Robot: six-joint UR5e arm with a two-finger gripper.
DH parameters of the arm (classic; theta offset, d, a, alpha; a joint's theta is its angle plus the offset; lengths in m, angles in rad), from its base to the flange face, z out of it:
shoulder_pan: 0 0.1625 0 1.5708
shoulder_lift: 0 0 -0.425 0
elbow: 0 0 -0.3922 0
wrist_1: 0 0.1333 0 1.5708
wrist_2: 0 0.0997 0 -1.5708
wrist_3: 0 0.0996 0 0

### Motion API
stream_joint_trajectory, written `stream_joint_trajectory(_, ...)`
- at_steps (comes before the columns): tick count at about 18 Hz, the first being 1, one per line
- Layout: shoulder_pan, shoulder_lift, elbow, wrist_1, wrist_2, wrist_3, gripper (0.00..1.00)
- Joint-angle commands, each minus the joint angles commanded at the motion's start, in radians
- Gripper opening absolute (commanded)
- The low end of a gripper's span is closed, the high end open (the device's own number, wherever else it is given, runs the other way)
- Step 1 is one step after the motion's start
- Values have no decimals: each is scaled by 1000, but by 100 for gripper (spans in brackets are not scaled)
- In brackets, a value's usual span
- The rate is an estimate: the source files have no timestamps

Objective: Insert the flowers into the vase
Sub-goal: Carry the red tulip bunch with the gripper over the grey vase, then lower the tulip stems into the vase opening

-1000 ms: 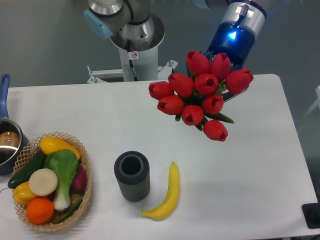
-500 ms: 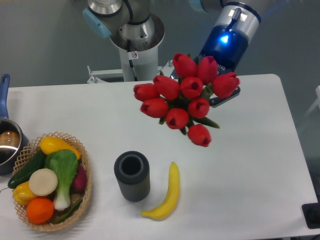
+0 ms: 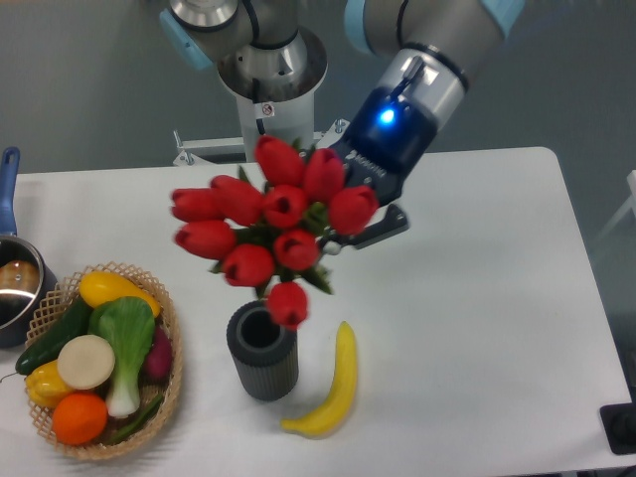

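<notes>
The flowers (image 3: 263,224), a bunch of red tulip buds with green leaves, hang in the air just above and slightly behind the vase. My gripper (image 3: 358,214) is shut on their stems, which are hidden behind the buds; one dark finger (image 3: 376,229) shows to the right of the bunch. The vase (image 3: 262,351) is a short dark grey ribbed cylinder standing upright on the white table, mouth open. The lowest bud (image 3: 288,303) overlaps the vase's rim in this view.
A yellow banana (image 3: 330,386) lies right of the vase. A wicker basket (image 3: 169,370) of vegetables and fruit sits at the front left. A pot (image 3: 15,283) with a blue handle is at the left edge. The robot's base (image 3: 268,94) stands behind the table.
The arm has carried the flowers from the back right of the table leftward and forward, to just over the vase. Vase, banana and basket have not moved.
</notes>
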Motion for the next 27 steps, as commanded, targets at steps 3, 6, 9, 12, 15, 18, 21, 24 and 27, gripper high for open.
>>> stream_joint_trajectory(3, -2, -29, -6, 12, -11, 38, 22)
stream_joint_trajectory(6, 2, -55, -12, 21, -101, 72, 22)
stream_joint_trajectory(9, 5, -67, -37, 23, -132, 109, 22)
stream_joint_trajectory(12, 5, -112, -40, 25, -222, 156, 22)
stream_joint_trajectory(15, 5, -135, -74, 25, -256, 219, 22)
stream_joint_trajectory(18, 5, -138, -94, 25, -256, 239, 22)
stream_joint_trajectory(21, 5, -143, -110, 25, -256, 244, 22)
stream_joint_trajectory(24, 8, -143, -123, 25, -256, 245, 22)
stream_joint_trajectory(27, 9, -146, -138, 25, -258, 245, 22)
